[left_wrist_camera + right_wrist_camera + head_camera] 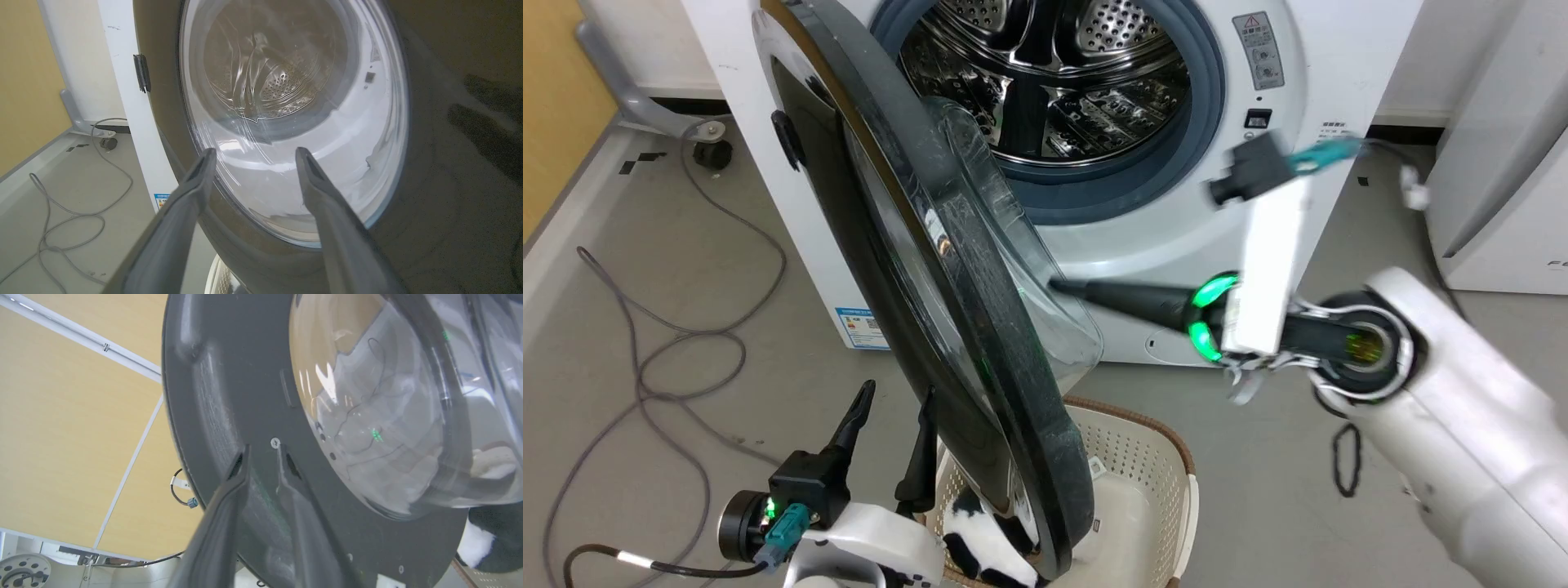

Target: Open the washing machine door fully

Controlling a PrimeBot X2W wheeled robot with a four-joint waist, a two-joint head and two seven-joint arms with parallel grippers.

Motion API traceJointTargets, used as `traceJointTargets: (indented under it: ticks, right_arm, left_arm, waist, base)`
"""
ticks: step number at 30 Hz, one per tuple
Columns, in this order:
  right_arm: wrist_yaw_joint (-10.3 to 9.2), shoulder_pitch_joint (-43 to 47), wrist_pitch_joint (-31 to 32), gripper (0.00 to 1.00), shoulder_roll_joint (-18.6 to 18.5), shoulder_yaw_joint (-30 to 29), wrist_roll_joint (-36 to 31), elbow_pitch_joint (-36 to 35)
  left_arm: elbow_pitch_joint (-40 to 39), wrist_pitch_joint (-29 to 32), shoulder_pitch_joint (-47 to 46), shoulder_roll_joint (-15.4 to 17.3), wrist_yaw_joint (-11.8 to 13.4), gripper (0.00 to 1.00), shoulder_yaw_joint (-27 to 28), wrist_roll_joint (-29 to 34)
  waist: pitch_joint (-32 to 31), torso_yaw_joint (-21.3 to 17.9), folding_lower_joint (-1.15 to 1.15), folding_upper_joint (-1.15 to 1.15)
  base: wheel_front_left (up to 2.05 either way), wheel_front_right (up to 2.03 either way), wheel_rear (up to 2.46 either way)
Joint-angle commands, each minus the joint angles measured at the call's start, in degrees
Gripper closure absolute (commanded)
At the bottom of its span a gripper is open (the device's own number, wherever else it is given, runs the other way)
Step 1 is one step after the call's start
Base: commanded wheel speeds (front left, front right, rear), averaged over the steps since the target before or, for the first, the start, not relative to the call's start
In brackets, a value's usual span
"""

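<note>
The washing machine door [1029,392] stands about half open, edge-on in the head view, its clear glass bowl [1013,237] bulging toward the steel drum mouth [1054,73] of the white washing machine [1339,82]. My right gripper [1062,286] reaches in from the right to the door's inner side. In the right wrist view its fingers [263,451] are slightly parted against the dark inner rim [229,375], with nothing between them. My left gripper [894,408] is open on the door's outer side, facing the glass [294,102] with its fingers spread [255,153].
A beige perforated laundry basket [1143,457] sits on the floor under the door's lower edge, with a black-and-white cloth [980,547] in it. A grey cable [645,359] loops over the floor at left. Another white appliance [1503,163] stands at right.
</note>
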Motion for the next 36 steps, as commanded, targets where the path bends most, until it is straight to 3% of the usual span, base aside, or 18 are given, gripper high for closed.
traceJointTargets:
  ticks: [1,8,12,13,21,28,33,36]
  right_arm:
    - [0.06,2.27,-2.61,0.00,-1.22,-1.09,-0.93,-1.00]
    - [0.06,12.37,-19.63,0.00,-5.00,-7.14,-6.11,-4.64]
    - [0.06,19.06,-30.90,0.00,-7.39,-9.04,-12.73,-3.62]
    - [0.06,19.06,-30.90,0.00,-7.39,-9.04,-12.73,-3.62]
    - [0.06,29.62,-48.76,0.00,-8.03,-12.47,-30.52,4.65]
    - [0.06,35.88,-51.61,0.00,-2.66,-27.11,-51.60,7.69]
    - [0.06,41.31,-51.26,0.00,4.35,-40.09,-71.60,-1.13]
    - [0.06,44.91,-47.05,0.00,10.41,-45.32,-82.44,-9.46]
  left_arm:
    - [-0.02,-0.38,0.16,0.30,0.23,0.00,0.17,-0.25]
    - [0.00,-0.50,0.70,0.39,0.80,0.00,0.32,-0.38]
    - [-0.09,-0.53,1.38,0.60,1.09,0.00,0.48,-0.61]
    - [-0.09,-0.53,1.38,0.60,1.09,0.00,0.48,-0.61]
    - [-0.62,-0.46,2.84,1.14,1.61,0.00,0.47,-0.89]
    - [-0.68,-0.37,3.63,1.60,1.90,0.00,0.44,-1.23]
    - [-0.76,-0.07,3.87,1.90,2.10,0.00,0.33,-1.42]
    - [-0.84,0.09,3.89,2.16,2.24,0.00,0.28,-1.43]
  waist:
    - [0.02,-0.27,0.01,0.00]
    - [-1.08,-1.64,0.01,0.00]
    - [-2.00,-2.28,0.01,0.00]
    - [-2.00,-2.28,0.01,0.00]
    - [-3.41,-3.27,0.01,0.00]
    - [-4.47,-3.59,0.01,0.00]
    - [-4.70,-3.57,0.01,0.00]
    - [-4.69,-3.53,0.01,0.00]
  base:
    - [0.00,0.00,0.00]
    - [0.00,0.00,0.00]
    - [0.00,0.00,0.00]
    - [0.00,0.00,0.00]
    - [0.00,0.00,0.00]
    - [0.00,0.00,0.00]
    - [0.00,0.00,0.00]
    - [0.00,0.00,0.00]
